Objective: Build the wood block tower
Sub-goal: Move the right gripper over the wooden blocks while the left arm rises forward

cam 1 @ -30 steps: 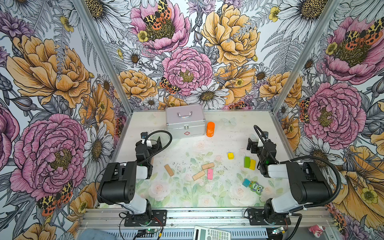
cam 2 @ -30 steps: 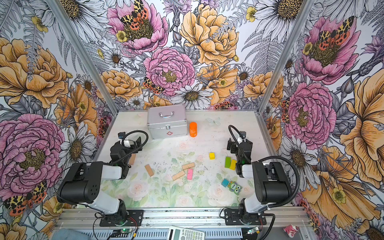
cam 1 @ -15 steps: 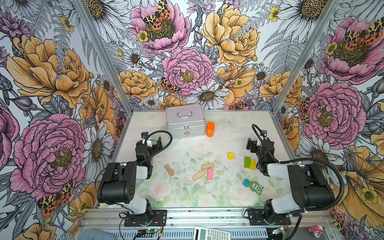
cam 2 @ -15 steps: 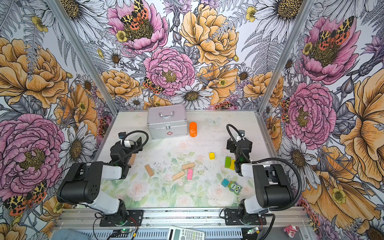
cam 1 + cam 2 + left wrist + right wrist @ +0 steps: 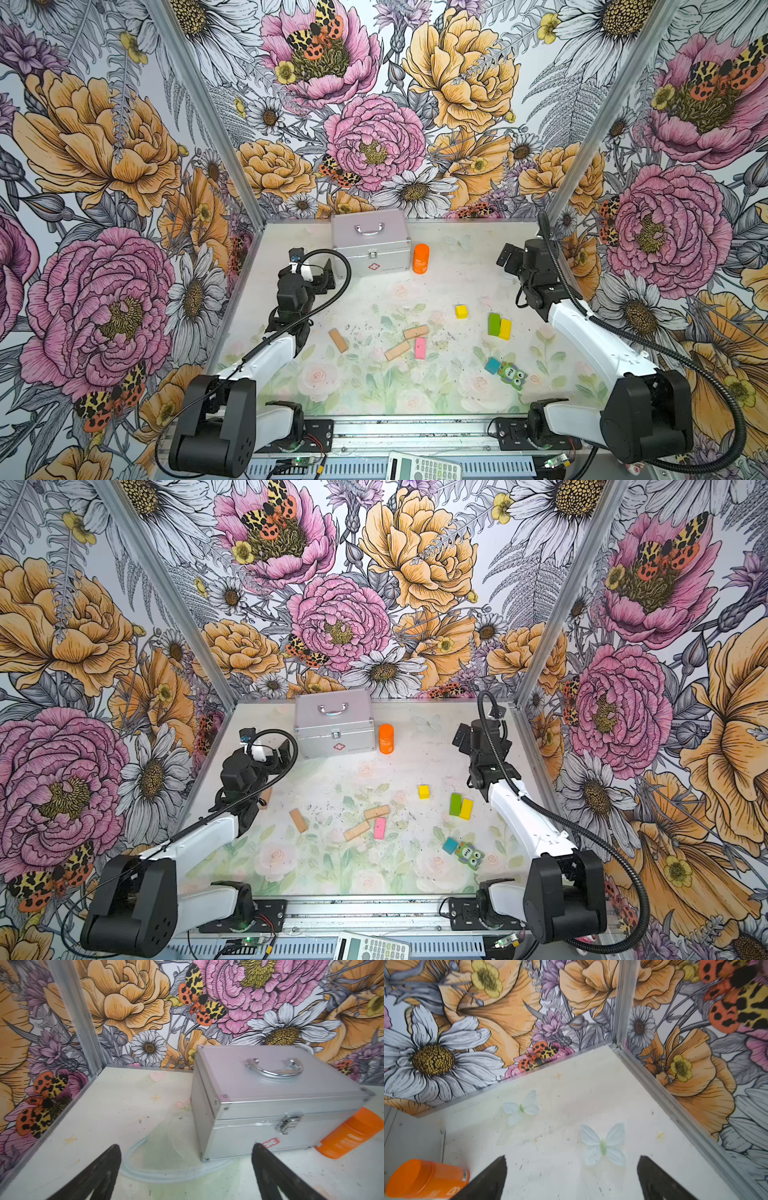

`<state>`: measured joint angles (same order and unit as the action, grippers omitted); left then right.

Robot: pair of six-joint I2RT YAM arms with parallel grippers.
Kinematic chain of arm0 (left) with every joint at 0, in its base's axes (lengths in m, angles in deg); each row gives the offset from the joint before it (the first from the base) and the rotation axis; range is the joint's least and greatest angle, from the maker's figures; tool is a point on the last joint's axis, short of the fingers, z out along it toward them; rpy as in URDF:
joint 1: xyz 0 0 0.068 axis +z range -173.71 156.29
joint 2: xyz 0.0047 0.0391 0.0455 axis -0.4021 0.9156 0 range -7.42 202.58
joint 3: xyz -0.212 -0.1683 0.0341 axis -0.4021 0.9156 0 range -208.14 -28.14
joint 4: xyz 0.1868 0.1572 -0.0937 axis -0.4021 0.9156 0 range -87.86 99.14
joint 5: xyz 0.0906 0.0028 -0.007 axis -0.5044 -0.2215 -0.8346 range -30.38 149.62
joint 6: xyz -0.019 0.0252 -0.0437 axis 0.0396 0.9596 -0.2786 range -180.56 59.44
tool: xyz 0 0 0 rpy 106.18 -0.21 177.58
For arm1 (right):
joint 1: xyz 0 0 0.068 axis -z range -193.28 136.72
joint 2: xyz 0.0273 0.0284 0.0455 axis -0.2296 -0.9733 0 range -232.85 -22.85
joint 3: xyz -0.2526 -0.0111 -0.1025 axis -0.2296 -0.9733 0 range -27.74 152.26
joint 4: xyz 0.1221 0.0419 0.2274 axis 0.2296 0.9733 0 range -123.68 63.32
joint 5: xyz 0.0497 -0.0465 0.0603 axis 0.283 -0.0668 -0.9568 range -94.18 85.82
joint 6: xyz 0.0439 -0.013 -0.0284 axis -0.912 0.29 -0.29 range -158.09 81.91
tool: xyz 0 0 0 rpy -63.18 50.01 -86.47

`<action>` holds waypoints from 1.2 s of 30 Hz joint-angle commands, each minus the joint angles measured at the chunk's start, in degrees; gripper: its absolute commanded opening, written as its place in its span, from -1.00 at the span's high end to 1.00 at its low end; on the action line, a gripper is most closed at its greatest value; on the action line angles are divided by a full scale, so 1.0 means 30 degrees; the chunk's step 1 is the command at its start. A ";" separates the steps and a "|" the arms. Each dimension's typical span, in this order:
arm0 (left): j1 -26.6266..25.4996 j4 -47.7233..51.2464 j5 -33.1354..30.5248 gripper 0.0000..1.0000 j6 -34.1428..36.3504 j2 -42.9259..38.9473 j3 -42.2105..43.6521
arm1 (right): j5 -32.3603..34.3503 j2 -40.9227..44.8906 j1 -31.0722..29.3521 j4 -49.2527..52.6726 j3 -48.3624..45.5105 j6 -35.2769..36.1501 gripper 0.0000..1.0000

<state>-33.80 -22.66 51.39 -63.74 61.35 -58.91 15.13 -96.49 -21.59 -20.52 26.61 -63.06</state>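
The wood blocks lie scattered flat on the table. Three tan planks [image 5: 338, 340] [image 5: 416, 331] [image 5: 397, 351] and a pink plank [image 5: 420, 348] are in the middle. To the right are a yellow cube [image 5: 461, 311], a green bar [image 5: 493, 324] touching a yellow bar [image 5: 505, 329], a teal cube [image 5: 493, 365] and the owl piece [image 5: 513, 375]. No tower shows. My left gripper [image 5: 322, 276] [image 5: 186, 1167] is open and empty near the silver case's corner. My right gripper [image 5: 508, 258] [image 5: 572, 1172] is open and empty at the back right, far from the blocks.
A silver metal case [image 5: 370, 245] stands at the back with an orange bottle [image 5: 421, 258] to its right. Floral walls close three sides. A calculator [image 5: 424, 467] lies off the front edge. A tan piece [image 5: 264, 798] peeks out beside the left arm.
My right gripper has risen nearly straight up. The left arm has risen and the blocks have not moved.
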 commanded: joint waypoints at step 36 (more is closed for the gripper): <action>-1.0043 1.8549 -0.6893 -0.98 -1.1153 -1.0796 -0.0244 | -0.5305 -0.7696 -1.3040 0.8696 0.4658 -0.3503 -0.78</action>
<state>-65.25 32.03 29.70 -95.92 30.33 -61.03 1.47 -117.59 -60.74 7.00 38.85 -73.22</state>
